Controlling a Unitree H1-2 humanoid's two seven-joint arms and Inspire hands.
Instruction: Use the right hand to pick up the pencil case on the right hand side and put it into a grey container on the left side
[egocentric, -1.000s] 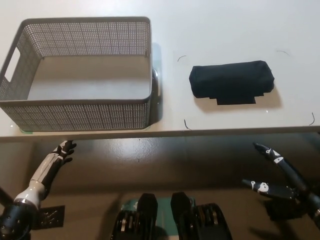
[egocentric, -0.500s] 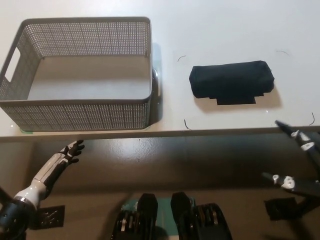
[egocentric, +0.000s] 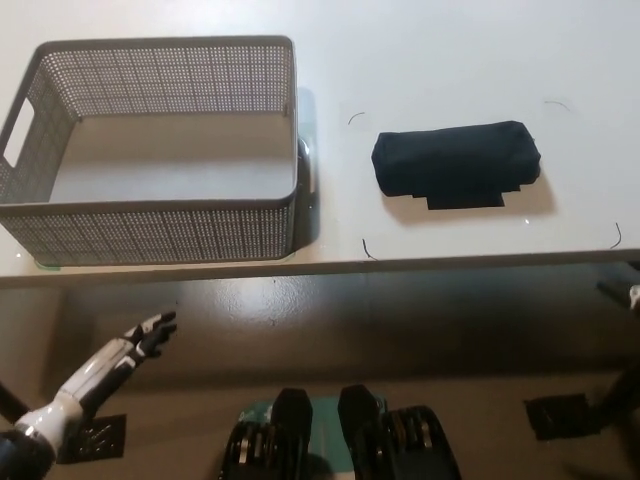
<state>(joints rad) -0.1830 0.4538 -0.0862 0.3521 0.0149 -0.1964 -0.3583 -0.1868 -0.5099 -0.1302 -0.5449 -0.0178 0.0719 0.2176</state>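
Observation:
A dark navy pencil case (egocentric: 456, 164) lies flat on the white table, right of centre. An empty grey perforated container (egocentric: 150, 205) stands on the table's left part. My black right hand (egocentric: 627, 300) shows only as a sliver at the picture's right edge, below the table's front edge and well short of the case. The white left hand (egocentric: 140, 340) rests low at the lower left, under the table's level, with its fingers spread and nothing in it.
The table's front edge (egocentric: 320, 265) runs across the middle of the picture. Thin black curved marks (egocentric: 368, 247) lie on the table around the case. A dark floor lies below the edge.
My right hand has moved right and mostly out of the picture. The left hand has drifted slightly right and lower. The whole picture has shifted a little.

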